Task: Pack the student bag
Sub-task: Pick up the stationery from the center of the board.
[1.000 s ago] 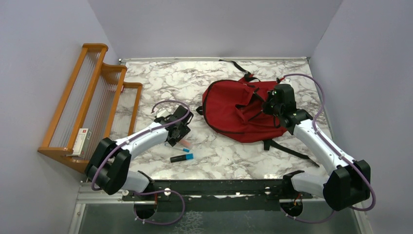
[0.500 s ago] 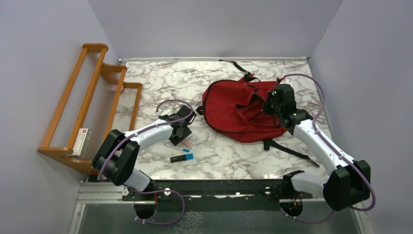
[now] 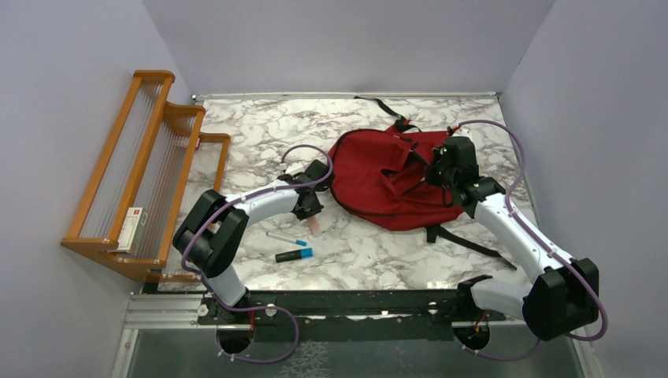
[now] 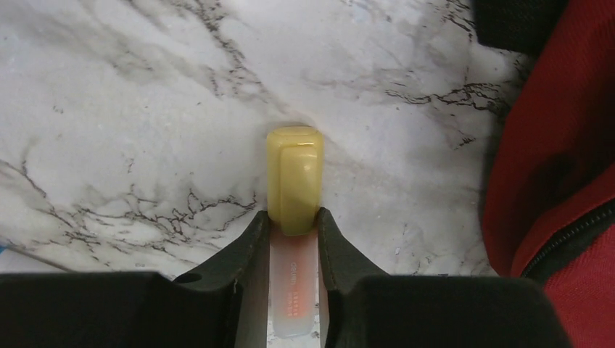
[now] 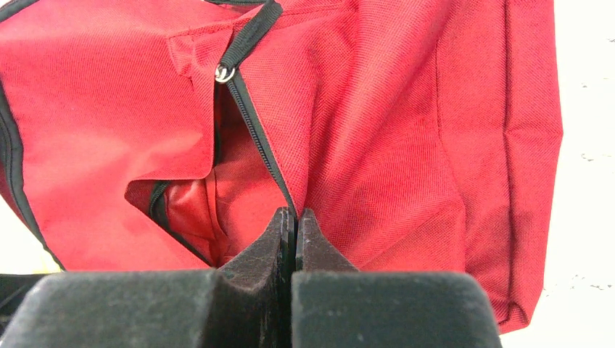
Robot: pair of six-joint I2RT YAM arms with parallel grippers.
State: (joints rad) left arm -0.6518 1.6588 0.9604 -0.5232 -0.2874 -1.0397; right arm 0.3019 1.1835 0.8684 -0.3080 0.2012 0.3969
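Note:
The red student bag (image 3: 378, 177) lies on the marble table at the right of centre. My right gripper (image 3: 438, 175) is shut on the bag's red fabric beside the black zipper (image 5: 254, 130) and holds the edge of an opening (image 5: 185, 203); in the right wrist view its jaws (image 5: 296, 214) are pressed together. My left gripper (image 3: 313, 209) is shut on an orange highlighter with a yellow cap (image 4: 293, 177), just left of the bag's edge (image 4: 551, 152). The highlighter sticks out below the fingers in the top view (image 3: 316, 226).
A thin blue-capped pen (image 3: 286, 238) and a black-and-blue highlighter (image 3: 293, 255) lie on the table near the front. A wooden rack (image 3: 150, 157) stands at the left with a small white box (image 3: 134, 228) on it. Black bag straps (image 3: 465, 242) trail towards the front right.
My left gripper has moved right towards the bag and closed on the orange highlighter, uncovering the thin pen. The right arm and the bag have not moved.

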